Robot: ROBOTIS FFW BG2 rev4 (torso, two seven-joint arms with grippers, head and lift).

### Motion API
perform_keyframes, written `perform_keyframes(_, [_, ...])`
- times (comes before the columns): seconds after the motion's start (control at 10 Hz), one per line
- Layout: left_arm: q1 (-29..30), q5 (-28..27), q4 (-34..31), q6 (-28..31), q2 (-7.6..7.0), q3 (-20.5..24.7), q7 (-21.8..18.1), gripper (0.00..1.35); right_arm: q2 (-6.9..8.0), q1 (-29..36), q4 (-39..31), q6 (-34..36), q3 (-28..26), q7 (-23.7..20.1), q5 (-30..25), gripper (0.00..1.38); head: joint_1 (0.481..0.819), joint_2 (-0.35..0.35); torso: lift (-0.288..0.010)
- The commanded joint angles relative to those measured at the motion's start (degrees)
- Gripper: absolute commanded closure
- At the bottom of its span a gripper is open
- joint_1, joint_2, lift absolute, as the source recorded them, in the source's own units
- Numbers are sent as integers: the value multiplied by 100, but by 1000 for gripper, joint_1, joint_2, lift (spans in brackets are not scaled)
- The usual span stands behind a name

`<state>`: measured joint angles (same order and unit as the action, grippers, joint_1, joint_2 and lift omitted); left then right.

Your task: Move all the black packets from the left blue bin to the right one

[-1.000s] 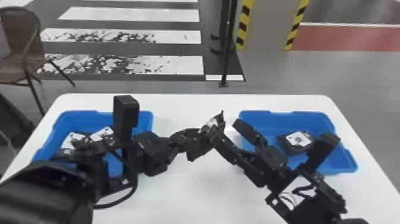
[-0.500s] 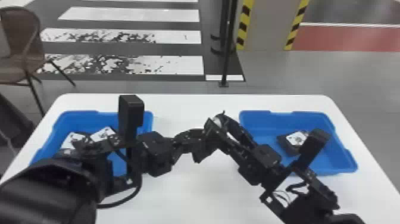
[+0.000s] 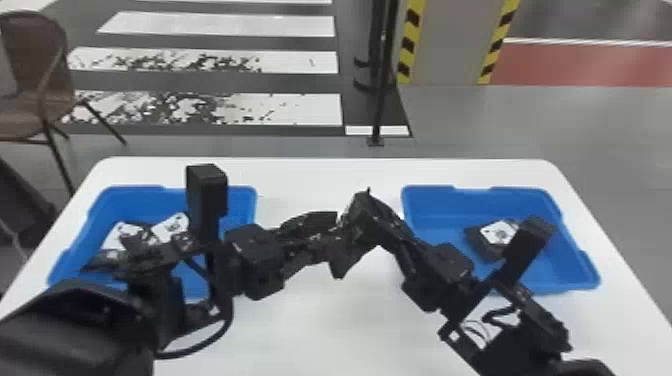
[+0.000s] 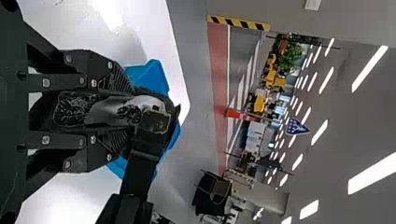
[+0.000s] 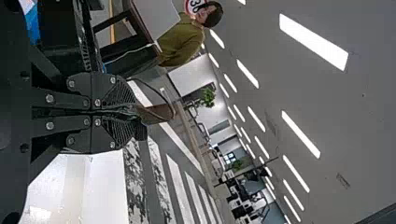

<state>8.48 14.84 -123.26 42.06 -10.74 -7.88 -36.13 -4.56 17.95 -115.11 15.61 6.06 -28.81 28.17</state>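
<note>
Above the middle of the table, my left gripper [image 3: 338, 239] and my right gripper [image 3: 369, 216] meet. A crumpled, shiny black packet [image 4: 105, 111] fills the space between the fingers of my left gripper [image 4: 122, 112] in the left wrist view, where my right gripper's dark finger crosses its far end. My right gripper [image 5: 131, 112] is shut on a dark, thin part of that packet. In the left blue bin [image 3: 122, 192] lie black packets with white labels [image 3: 171, 227], partly behind the left arm. Another black packet [image 3: 499, 232] with a white label lies in the right blue bin [image 3: 430, 200].
Both bins stand on the white table [image 3: 325, 170], one at each side. The left arm reaches across the left bin; the right arm passes over the near side of the right bin. A brown chair [image 3: 30, 110] and a black post [image 3: 381, 90] stand beyond the table.
My right gripper has moved slightly left and closed around the packet's end. My left gripper has barely moved and has begun to open, with the packet still between its fingers.
</note>
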Motion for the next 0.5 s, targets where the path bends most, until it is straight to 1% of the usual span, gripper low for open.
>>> perform_keyframes(0.0, [249, 115, -14, -170, 63, 343, 9, 68, -1, 5, -13, -1, -241, 7, -29, 1285, 695, -31, -140])
perform_keyframes(0.1, [460, 115, -211, -212, 89, 606, 27, 124, -1, -51, 43, -1, -492, 25, -120, 1285, 695, -26, -140])
perform_keyframes(0.2, [783, 104, -562, -226, 142, 948, 88, 151, -27, -206, 240, -1, -755, 42, -257, 1285, 695, -28, -140])
perform_keyframes(0.4, [1374, -10, -1237, -255, 353, 1691, 211, 154, -124, -600, 789, -1, -1303, 86, -680, 1285, 695, -34, -140])
